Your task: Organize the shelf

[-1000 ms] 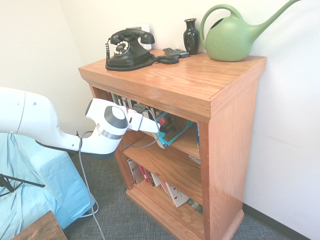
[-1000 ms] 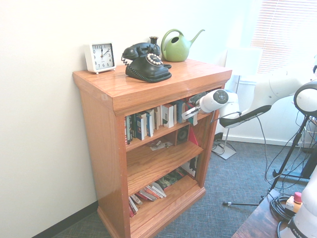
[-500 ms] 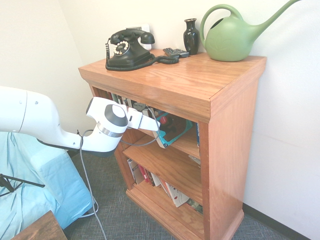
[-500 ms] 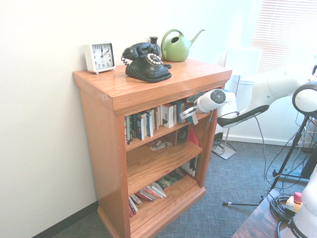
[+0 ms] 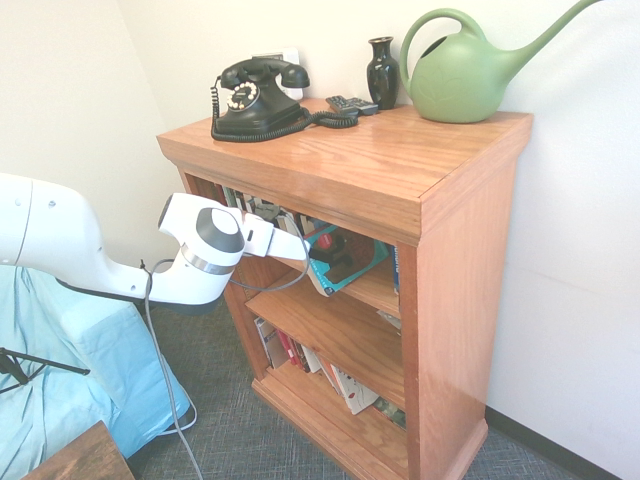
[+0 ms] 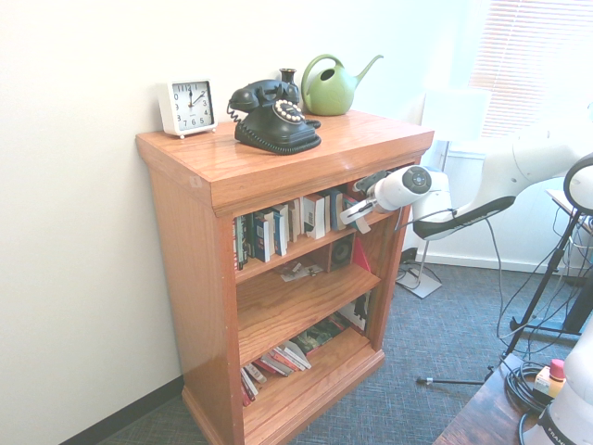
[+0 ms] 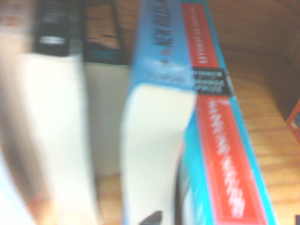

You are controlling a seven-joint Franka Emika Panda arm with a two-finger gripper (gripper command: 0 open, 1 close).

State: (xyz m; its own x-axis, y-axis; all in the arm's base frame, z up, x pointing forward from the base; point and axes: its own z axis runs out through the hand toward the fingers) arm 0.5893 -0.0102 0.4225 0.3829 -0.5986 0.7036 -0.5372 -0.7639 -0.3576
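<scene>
The shelf (image 5: 400, 165) (image 6: 278, 162) is a reddish-brown wooden bookcase against the wall. On its top inner board a teal book with a red stripe (image 5: 345, 262) (image 7: 211, 122) leans tilted at the open end of a row of upright books (image 6: 278, 230). My gripper (image 5: 303, 250) (image 6: 358, 213) hangs level in front of that board, right at the teal book's near edge. Its fingers stand apart and it is open. In the wrist view a neighbouring blue book's white page edge fills the middle, blurred.
On the top stand a black dial telephone (image 5: 255, 100), a black vase (image 5: 382, 70), a green watering can (image 5: 460, 75) and a white clock (image 6: 187, 107). Loose books lie on the bottom board (image 5: 345, 385). A blue-draped object (image 5: 70, 370) stands beside the arm.
The gripper has gone from shut to open and drawn back a little from the shelf. The teal book stays leaning on the top inner board.
</scene>
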